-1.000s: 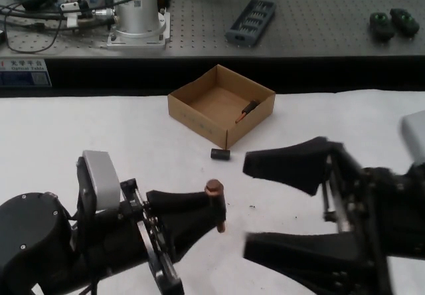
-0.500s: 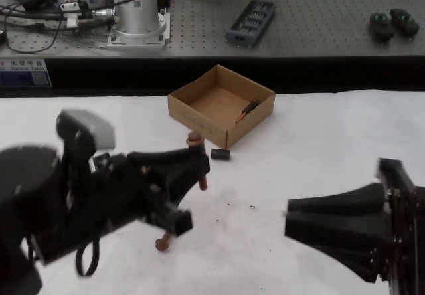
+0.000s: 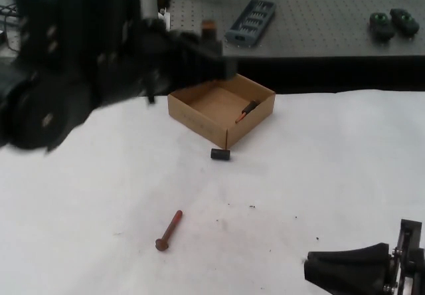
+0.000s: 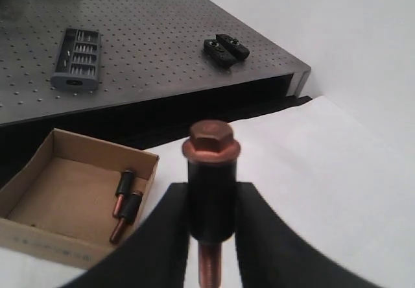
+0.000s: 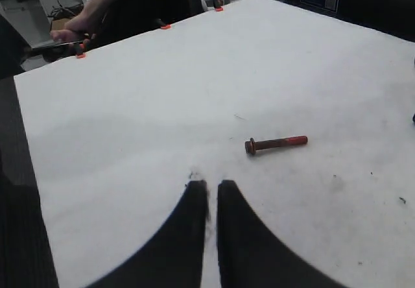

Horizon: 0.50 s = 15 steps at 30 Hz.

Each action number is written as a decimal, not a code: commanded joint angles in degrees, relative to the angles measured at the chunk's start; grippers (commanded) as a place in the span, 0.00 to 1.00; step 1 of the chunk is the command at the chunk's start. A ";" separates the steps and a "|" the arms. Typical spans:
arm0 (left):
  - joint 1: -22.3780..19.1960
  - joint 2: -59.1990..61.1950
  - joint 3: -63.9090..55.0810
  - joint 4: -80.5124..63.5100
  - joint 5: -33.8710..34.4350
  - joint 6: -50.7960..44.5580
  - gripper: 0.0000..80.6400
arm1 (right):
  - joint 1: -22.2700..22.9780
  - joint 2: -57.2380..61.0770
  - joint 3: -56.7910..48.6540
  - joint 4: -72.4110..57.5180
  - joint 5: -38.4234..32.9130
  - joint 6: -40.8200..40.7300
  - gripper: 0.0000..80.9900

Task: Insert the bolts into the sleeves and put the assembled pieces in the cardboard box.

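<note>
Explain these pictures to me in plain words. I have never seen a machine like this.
This is a robot with two arms, each ending in a two-fingered claw. One picture looks down from behind the arms; the other two come from a camera on each wrist. The left claw is shut on a black sleeve with a copper-coloured bolt through it, held up near the cardboard box. Two finished pieces lie in the box. On the white sheet lie a loose bolt and a spare sleeve. The right claw is shut and empty, over the sheet.
</note>
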 commanded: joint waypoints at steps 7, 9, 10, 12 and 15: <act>0.43 18.79 -20.89 8.46 -0.79 0.50 0.01 | -0.35 -1.46 1.69 -8.16 -0.10 1.51 0.07; 0.71 23.16 -25.56 11.54 -0.79 0.50 0.01 | -0.35 -1.47 1.69 -8.16 -0.10 1.20 0.07; 0.84 24.83 -27.79 12.52 -1.13 0.50 0.01 | -0.35 -1.47 1.69 -8.16 -0.10 0.91 0.07; 1.01 28.54 -31.85 14.49 -3.46 1.13 0.01 | -0.35 -1.47 1.69 -8.16 0.00 0.64 0.07; 1.36 32.97 -36.56 16.29 -7.70 3.77 0.01 | -0.35 -1.47 1.69 -8.16 0.06 0.64 0.07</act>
